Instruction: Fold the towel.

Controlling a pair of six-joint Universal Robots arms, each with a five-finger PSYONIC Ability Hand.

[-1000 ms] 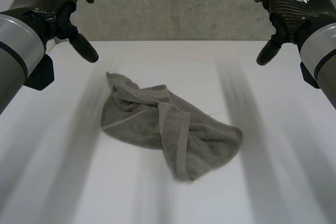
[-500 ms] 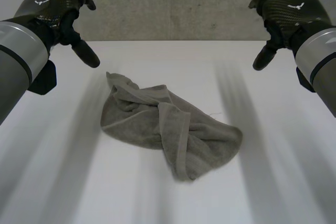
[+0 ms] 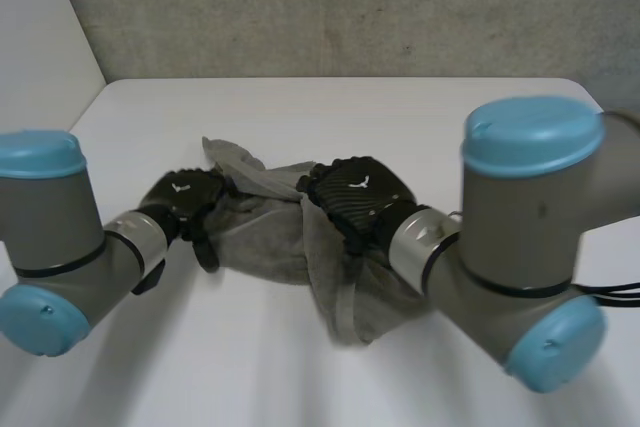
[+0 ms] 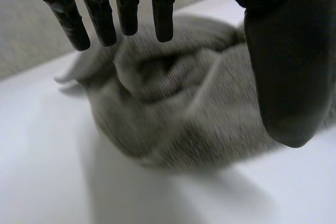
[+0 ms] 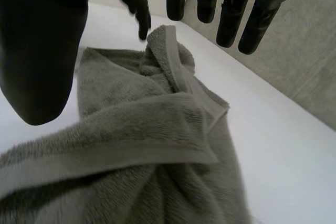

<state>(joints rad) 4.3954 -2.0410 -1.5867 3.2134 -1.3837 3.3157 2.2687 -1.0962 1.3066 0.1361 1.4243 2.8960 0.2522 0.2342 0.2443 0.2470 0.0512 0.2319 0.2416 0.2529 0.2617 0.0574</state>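
While both arms are being bent low over the white table (image 3: 420, 117), a grey towel (image 3: 262, 237) is being seen lying crumpled around the table's middle, away from every edge. It is being shown bunched into loose folds, with a hemmed band twisting across it and one pointed end being directed toward the table's far edge. The left hand (image 3: 186, 197) is being held at the side of the towel that faces the table's left edge. In the left wrist view its fingers (image 4: 126, 9) are being held straight and spread, with the thumb (image 4: 286, 72) well apart from them, and nothing is being clasped. The right hand (image 3: 355, 190) is being held over the towel's middle. In the right wrist view its fingers (image 5: 231, 14) are likewise being held straight and apart from the thumb (image 5: 39, 51), just above the cloth, with no fold being pinched. Whether either hand is touching the towel cannot be told.
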